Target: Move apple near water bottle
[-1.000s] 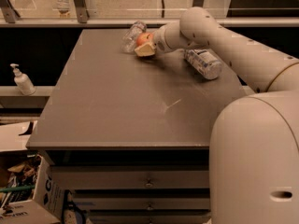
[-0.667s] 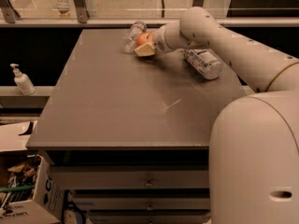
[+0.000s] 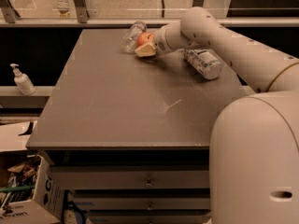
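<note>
1. The hand (image 3: 145, 49) is at the far edge of the tabletop (image 3: 117, 111), at the end of the arm (image 3: 224, 36), which reaches in from the right.
2. The apple (image 3: 144, 38) is right at the hand, touching it or tucked into it. It shows as a red-orange round just above the hand's pale tip.
3. I cannot tell whether the hand is closed on the apple or has let go of it. I also cannot tell whether the apple rests on the tabletop or is held just clear of it.
4. The water bottle (image 3: 131, 34) lies on its side just to the left of the apple. The two look touching or very nearly so.
5. The larger labelled bottle (image 3: 203, 63) lies to the right of the hand, well apart from the apple. It plays no part in the task.
6. Judged from this, the carrying is essentially done, since the apple is already beside the water bottle.
7. What seems left is to draw the hand away without knocking the light bottle or rolling the apple off the back edge.
</note>
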